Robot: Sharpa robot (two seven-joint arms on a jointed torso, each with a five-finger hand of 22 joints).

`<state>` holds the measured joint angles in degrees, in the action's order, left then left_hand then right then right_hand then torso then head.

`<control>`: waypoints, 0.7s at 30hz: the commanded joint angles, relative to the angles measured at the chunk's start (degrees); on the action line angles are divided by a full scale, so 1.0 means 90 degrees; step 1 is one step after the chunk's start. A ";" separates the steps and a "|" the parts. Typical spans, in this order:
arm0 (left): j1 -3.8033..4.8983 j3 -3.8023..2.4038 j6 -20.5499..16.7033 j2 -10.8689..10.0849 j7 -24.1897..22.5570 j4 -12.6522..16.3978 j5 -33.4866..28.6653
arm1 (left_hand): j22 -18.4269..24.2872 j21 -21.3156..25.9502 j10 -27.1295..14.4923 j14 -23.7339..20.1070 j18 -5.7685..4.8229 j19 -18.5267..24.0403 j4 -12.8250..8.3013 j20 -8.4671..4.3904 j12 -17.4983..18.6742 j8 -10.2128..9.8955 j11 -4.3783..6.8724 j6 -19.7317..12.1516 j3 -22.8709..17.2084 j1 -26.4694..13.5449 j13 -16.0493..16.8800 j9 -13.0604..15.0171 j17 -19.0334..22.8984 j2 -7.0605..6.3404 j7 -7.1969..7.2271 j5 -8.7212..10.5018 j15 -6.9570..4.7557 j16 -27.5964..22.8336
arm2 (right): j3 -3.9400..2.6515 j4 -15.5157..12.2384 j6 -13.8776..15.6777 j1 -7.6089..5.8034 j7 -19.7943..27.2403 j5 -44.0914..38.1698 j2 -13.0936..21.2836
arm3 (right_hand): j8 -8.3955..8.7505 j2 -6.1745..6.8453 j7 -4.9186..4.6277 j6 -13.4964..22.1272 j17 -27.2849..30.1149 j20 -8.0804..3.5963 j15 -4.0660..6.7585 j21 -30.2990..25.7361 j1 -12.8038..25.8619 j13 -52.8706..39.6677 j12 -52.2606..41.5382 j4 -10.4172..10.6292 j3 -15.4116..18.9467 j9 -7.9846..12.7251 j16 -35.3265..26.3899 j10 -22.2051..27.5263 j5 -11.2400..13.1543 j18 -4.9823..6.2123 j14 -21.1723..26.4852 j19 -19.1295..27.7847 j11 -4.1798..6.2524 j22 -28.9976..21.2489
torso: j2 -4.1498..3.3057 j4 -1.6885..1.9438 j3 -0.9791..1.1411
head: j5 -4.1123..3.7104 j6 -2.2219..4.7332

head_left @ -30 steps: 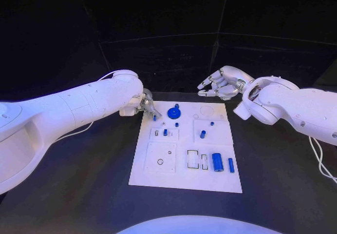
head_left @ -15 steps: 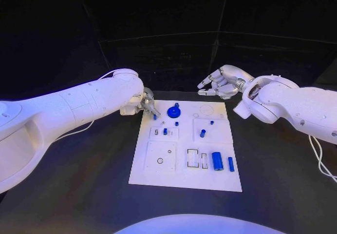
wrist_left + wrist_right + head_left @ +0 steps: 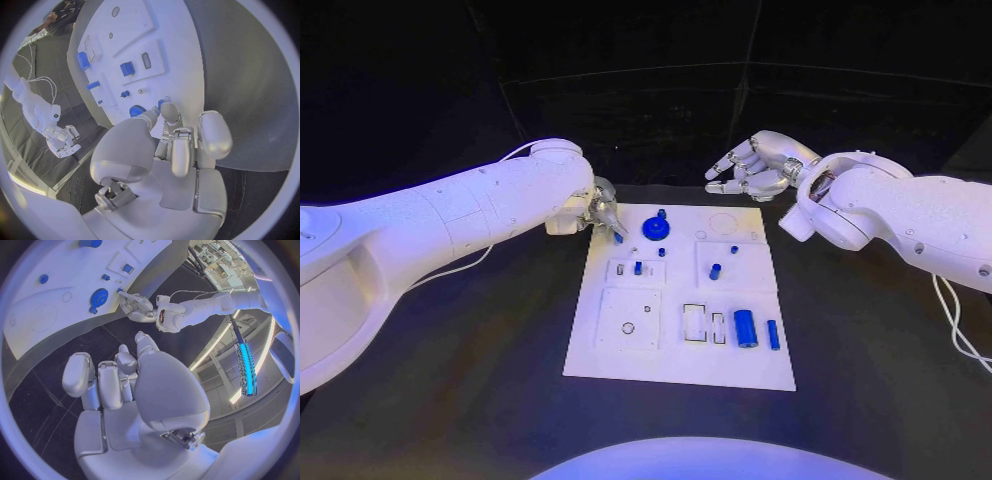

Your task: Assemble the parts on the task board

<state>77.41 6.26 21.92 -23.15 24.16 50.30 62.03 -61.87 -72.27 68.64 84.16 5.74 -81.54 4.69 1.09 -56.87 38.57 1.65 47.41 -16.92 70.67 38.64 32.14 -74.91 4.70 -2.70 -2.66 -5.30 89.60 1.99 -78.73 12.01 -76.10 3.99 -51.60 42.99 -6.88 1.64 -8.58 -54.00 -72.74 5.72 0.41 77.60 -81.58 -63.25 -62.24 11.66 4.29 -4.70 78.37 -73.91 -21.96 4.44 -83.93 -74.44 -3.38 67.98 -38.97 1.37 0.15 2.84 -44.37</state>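
- Black table (image 3: 473, 400) under dim bluish light, with dark walls behind; the white task board (image 3: 678, 370) lies in its middle and serves as the landmark for everything below.
- Left arm (image 3: 430, 230) reaches in to the board's far left corner.
- Right arm (image 3: 906, 220) ends beyond the board's far right corner, off the board.
- Left hand (image 3: 603, 212) sits right at the board's far left corner, fingers drawn together and pointing down at the board surface. The left wrist view shows its fingertips (image 3: 167, 111) at a small blue peg (image 3: 619, 238) there, but whether the peg is actually pinched cannot be told.
- Right hand (image 3: 759, 168) hovers above the table beyond the board's far edge, fingers loosely curled and apart, holding nothing.
- Blue gear (image 3: 658, 232), a round toothed disc, lies near the board's far edge, just beside the left hand's fingertips.
- Blue cylinder (image 3: 746, 328), the largest loose part, lies toward the board's near right side.
- Thin blue rod (image 3: 773, 334) lies just beside the cylinder, closer to the board's right edge.
- Short blue pin (image 3: 714, 271) stands in a raised square block at the board's middle right.
- Another small blue pin (image 3: 638, 267) stands in a raised block at the board's middle left.
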 commanded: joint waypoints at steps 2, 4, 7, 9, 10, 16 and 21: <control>0.0008 -0.0001 -0.0184 -0.0031 -0.0251 0.0041 -0.0163 | 0.0029 0.0058 -0.0041 0.0612 -0.0014 0.0037 -0.0944 0.0025 0.0101 0.0023 -0.0054 -0.0038 -0.1392 -0.0283 -0.0142 0.0050 -0.1520 -0.0219 -0.0074 -0.0043 0.0060 -0.0032 | -0.0004 0.0008 -0.0048 -0.0013 0.0020 -0.0007 -0.0011 | -0.0038 -0.0085 0.0003 -0.0019 0.0006 -0.0012 0.0044 -0.0021 0.0003 0.0010 0.0023 -0.0027 -0.0006 0.0009 -0.0026 -0.0004 -0.0026 0.0065 -0.0249 0.0016 -0.0004 -0.0006 | 0.0007 0.0020 -0.0001 | 0.0007 -0.0012; 0.0008 -0.0001 -0.0276 -0.0067 -0.0311 0.0086 -0.0216 | 0.0034 0.0065 -0.0045 0.0611 -0.0015 0.0041 -0.1007 0.0037 0.0126 0.0042 -0.0066 -0.0054 -0.1608 -0.0357 -0.0192 0.0068 -0.1513 -0.0300 -0.0071 -0.0065 0.0065 -0.0035 | -0.0004 0.0011 -0.0050 -0.0013 0.0023 -0.0007 -0.0014 | -0.0038 -0.0085 0.0003 -0.0019 0.0006 -0.0012 0.0044 -0.0021 0.0003 0.0010 0.0023 -0.0027 -0.0006 0.0009 -0.0026 -0.0004 -0.0026 0.0065 -0.0249 0.0016 -0.0004 -0.0006 | 0.0007 0.0019 -0.0003 | 0.0022 -0.0022; 0.0009 -0.0002 -0.0507 -0.0152 -0.0447 0.0176 -0.0322 | 0.0062 0.0091 -0.0067 0.0606 -0.0007 0.0053 -0.1093 0.0046 0.0202 0.0087 -0.0073 -0.0066 -0.1914 -0.0444 -0.0321 0.0104 -0.1491 -0.0412 -0.0078 -0.0067 0.0075 -0.0046 | -0.0004 0.0020 -0.0062 -0.0013 0.0022 -0.0007 -0.0012 | -0.0039 -0.0096 0.0003 -0.0019 0.0005 -0.0012 0.0044 -0.0023 0.0001 0.0010 0.0021 -0.0027 -0.0010 0.0010 -0.0027 -0.0005 -0.0031 0.0065 -0.0249 0.0016 -0.0004 -0.0006 | 0.0012 0.0035 -0.0009 | 0.0048 -0.0038; 0.0010 -0.0002 -0.0627 -0.0220 -0.0509 0.0250 -0.0365 | 0.0062 0.0093 -0.0055 0.0605 -0.0007 0.0053 -0.1119 0.0050 0.0207 0.0105 -0.0073 -0.0066 -0.1999 -0.0464 -0.0337 0.0117 -0.1486 -0.0450 -0.0078 -0.0067 0.0076 -0.0048 | -0.0004 0.0028 -0.0067 -0.0013 0.0023 -0.0007 -0.0011 | -0.0039 -0.0096 0.0003 -0.0019 0.0005 -0.0012 0.0044 -0.0023 0.0001 0.0010 0.0021 -0.0027 -0.0010 0.0010 -0.0027 -0.0005 -0.0031 0.0065 -0.0249 0.0016 -0.0004 -0.0006 | 0.0014 0.0033 -0.0004 | 0.0060 -0.0049; 0.0012 -0.0003 -0.0685 -0.0266 -0.0536 0.0304 -0.0381 | 0.0056 0.0090 -0.0038 0.0604 -0.0008 0.0051 -0.1134 0.0050 0.0199 0.0115 -0.0072 -0.0063 -0.2046 -0.0476 -0.0332 0.0125 -0.1484 -0.0472 -0.0077 -0.0066 0.0076 -0.0049 | -0.0004 0.0032 -0.0069 -0.0013 0.0023 -0.0007 -0.0011 | -0.0039 -0.0096 0.0003 -0.0019 0.0005 -0.0012 0.0044 -0.0023 0.0001 0.0010 0.0021 -0.0027 -0.0010 0.0010 -0.0027 -0.0005 -0.0031 0.0065 -0.0249 0.0016 -0.0004 -0.0006 | 0.0018 0.0041 -0.0006 | 0.0052 -0.0053; 0.0023 -0.0001 -0.1126 -0.0667 -0.0650 0.0897 -0.0436 | 0.0020 0.0069 0.0046 0.0607 -0.0013 0.0035 -0.1193 0.0049 0.0151 0.0149 -0.0061 -0.0035 -0.2182 -0.0498 -0.0293 0.0144 -0.1495 -0.0567 -0.0067 -0.0067 0.0072 -0.0044 | -0.0004 0.0046 -0.0073 -0.0012 0.0025 -0.0007 0.0001 | -0.0039 -0.0103 0.0002 -0.0019 0.0005 -0.0012 0.0044 -0.0023 0.0000 0.0019 0.0030 -0.0026 -0.0013 0.0010 -0.0027 -0.0001 -0.0033 0.0065 -0.0250 0.0015 -0.0004 -0.0006 | 0.0022 0.0059 -0.0009 | 0.0098 -0.0073; 0.0024 0.0019 -0.1280 -0.0966 -0.0639 0.1412 -0.0422 | -0.0006 0.0053 0.0094 0.0610 -0.0018 0.0023 -0.1233 0.0046 0.0125 0.0161 -0.0055 -0.0012 -0.2253 -0.0495 -0.0269 0.0148 -0.1505 -0.0640 -0.0061 -0.0072 0.0068 -0.0038 | -0.0004 0.0048 -0.0073 -0.0012 0.0020 -0.0007 0.0010 | -0.0040 -0.0111 0.0002 -0.0019 0.0036 -0.0013 0.0044 -0.0025 -0.0001 0.0071 0.0084 -0.0026 -0.0017 0.0011 -0.0049 0.0029 -0.0035 0.0066 -0.0243 0.0017 -0.0003 -0.0008 | 0.0019 0.0056 -0.0007 | 0.0092 -0.0084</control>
<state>77.53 6.40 13.45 -31.43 19.84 61.97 58.87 -61.88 -71.69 69.08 83.95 5.74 -81.33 2.76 1.30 -55.47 39.78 1.09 47.12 -27.62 66.13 36.18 33.42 -74.91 -0.42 -3.20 -3.05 -5.10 89.37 2.00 -78.30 11.73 -76.09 3.97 -51.60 43.04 -6.88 1.17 -8.58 -54.00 -72.48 5.72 0.41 77.60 -81.58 -62.70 -61.68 11.66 4.28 -4.70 78.20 -73.91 -21.96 4.44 -83.93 -74.44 -3.38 67.99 -38.78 1.86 0.08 3.64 -45.11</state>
